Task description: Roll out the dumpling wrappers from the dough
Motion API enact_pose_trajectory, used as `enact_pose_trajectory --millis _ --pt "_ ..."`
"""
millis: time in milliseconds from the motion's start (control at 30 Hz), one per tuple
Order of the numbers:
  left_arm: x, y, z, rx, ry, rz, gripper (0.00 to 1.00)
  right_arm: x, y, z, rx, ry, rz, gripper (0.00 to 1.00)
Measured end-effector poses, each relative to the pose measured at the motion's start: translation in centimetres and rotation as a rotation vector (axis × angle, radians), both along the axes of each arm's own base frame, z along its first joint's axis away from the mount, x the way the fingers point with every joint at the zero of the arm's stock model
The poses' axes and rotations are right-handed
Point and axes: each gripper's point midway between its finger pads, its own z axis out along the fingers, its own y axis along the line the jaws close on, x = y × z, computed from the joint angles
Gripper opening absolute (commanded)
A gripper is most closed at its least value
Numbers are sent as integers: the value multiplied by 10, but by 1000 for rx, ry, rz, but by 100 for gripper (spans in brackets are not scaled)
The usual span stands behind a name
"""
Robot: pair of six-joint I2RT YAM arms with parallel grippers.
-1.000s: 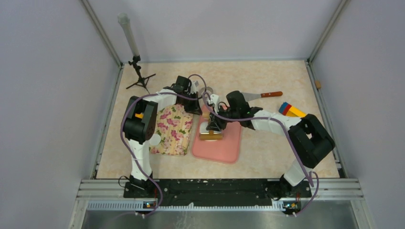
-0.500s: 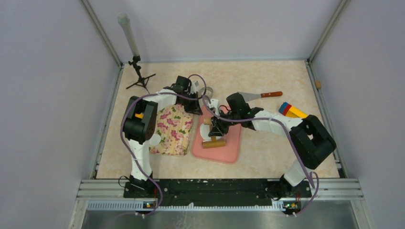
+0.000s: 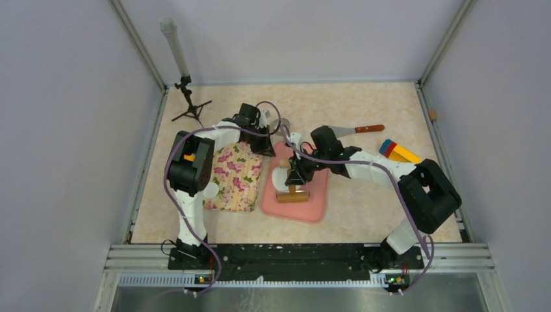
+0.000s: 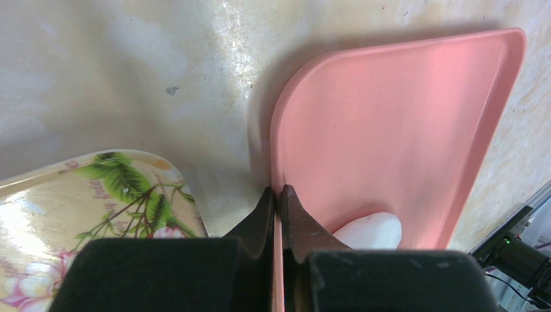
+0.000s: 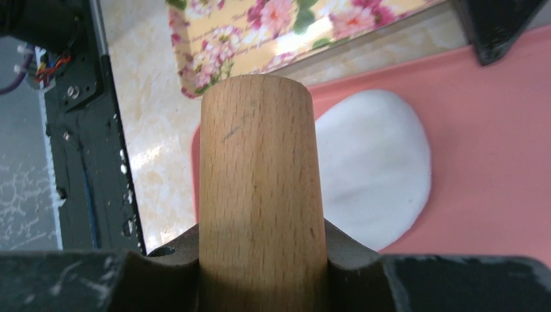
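Beige marbled counter (image 3: 364, 195) inside pale grey walls, overhead view, read from the arm bases outward.

Lower centre: a pink board (image 3: 305, 207), with a floral tray (image 3: 235, 177) just beside it on the left. The right gripper (image 3: 296, 178) is clamped on the wooden rolling pin (image 5: 260, 169), which is held over the board. The dough (image 5: 377, 175), a smooth white oval that looks thick, lies on the board. It sits just right of the pin in the right wrist view, toward the board's tray-side edge. The left gripper (image 4: 278, 203) is pinched shut on the board's rim, at the board's upper left corner in the overhead view, apparently to anchor it.

Step in hand, as judged: flattening the dough. One rolled wrapper seems to show. To do this well, lay the pin level across the middle of the dough and press evenly. Stroke from the centre outward in varied directions so the sheet thins uniformly. The clamp on the rim should hold firm so the board cannot slide, and strokes should stop short of the rim.

Containers: the board carries only the dough and the pin; the visible part of the tray holds a round white disc, likely a rolled wrapper.

Upper centre and right: a spatula (image 3: 354, 130) and coloured blocks (image 3: 396, 150). Upper left: a small tripod (image 3: 188, 104).
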Motion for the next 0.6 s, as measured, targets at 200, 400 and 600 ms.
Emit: enact_pose_trajectory --millis 200,400,600 --pt "0 0 0 0 0 0 0 33 9 18 55 -41 -153 0" --pt "0 0 0 0 0 0 0 70 12 36 90 -99 -320 0" --pt "0 0 0 0 0 0 0 96 9 32 80 -141 -442 0"
